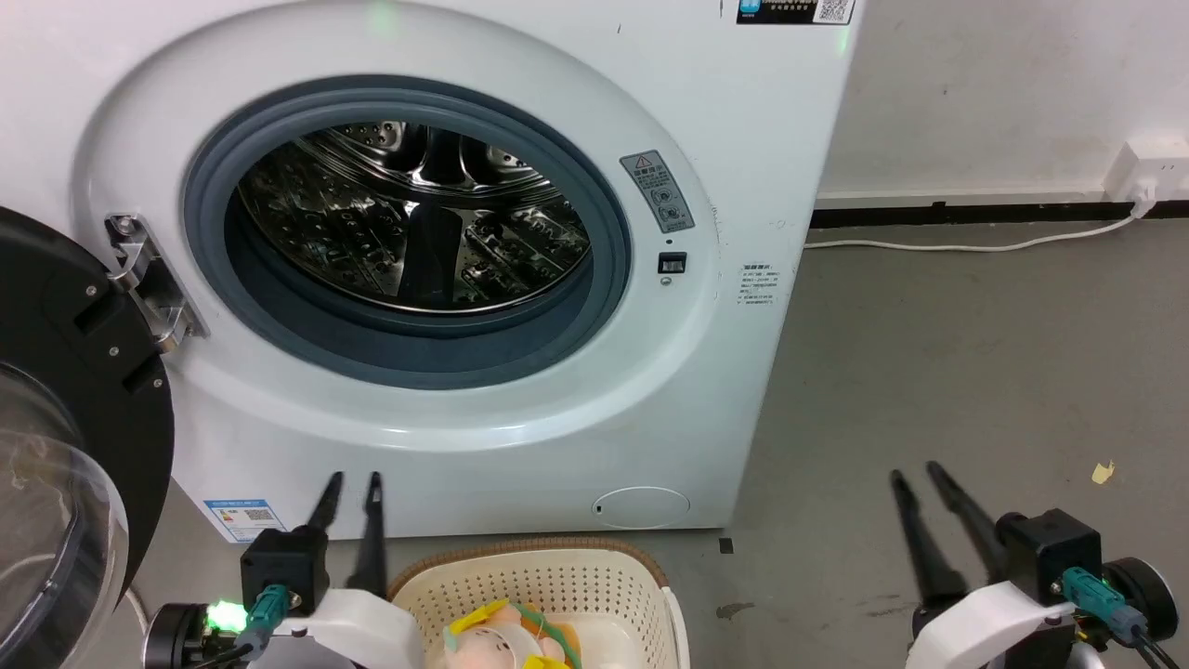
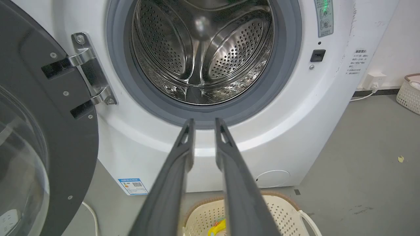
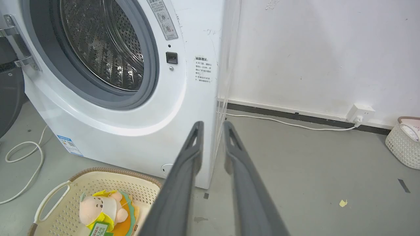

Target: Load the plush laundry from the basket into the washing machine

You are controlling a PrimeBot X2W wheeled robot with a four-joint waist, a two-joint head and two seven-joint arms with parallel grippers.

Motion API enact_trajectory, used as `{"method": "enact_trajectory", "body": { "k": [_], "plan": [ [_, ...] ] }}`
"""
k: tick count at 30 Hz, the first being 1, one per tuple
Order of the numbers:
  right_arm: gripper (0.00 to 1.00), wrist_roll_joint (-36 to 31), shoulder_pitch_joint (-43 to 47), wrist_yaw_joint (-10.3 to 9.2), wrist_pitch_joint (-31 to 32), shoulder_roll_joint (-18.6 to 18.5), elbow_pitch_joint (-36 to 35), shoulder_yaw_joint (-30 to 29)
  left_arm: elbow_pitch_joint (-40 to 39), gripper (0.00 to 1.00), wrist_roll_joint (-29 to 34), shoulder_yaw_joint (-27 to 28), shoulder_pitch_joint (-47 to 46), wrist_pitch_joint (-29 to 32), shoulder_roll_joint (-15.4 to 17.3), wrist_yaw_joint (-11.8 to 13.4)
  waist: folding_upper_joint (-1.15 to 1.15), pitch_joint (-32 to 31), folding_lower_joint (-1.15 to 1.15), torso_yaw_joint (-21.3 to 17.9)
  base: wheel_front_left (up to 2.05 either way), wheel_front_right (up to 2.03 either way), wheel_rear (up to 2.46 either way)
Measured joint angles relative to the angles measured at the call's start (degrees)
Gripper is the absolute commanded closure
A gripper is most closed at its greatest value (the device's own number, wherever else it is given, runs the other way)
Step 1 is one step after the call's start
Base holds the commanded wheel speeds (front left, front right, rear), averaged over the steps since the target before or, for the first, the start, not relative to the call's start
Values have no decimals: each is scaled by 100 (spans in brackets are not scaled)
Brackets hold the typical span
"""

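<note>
head view: plush laundry (image 1: 502,641) apparently just beside left hand (image 1: 354,477).

One washer (image 1: 650,390), one plush (image 3: 101,208), two baskets (image 3: 108,183) (image 3: 400,149)

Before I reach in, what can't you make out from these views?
- Plush laundry: lower part cut off by right wrist view's bottom edge.
- Basket: near half cut off by head view's bottom edge.
- Washing machine labels: print too small to read, all views.
</note>
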Motion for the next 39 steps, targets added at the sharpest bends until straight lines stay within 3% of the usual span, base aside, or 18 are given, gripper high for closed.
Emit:
{"method": "enact_trajectory", "body": {
  "k": [17, 39],
  "plan": [
    [0, 71, -1, 0, -115, 0, -21, -9, 76, 0, -103, -86, 1, -114, 0, 27, 0, 158, 0, -52, 0, 0, 0],
    [0, 263, -265, 0, -386, 0, -237, 12, 1125, 0, -224, -137, -623, -375, 177, -101, 0, 1085, 1, -377, 0, 0, 0]
  ]
}}
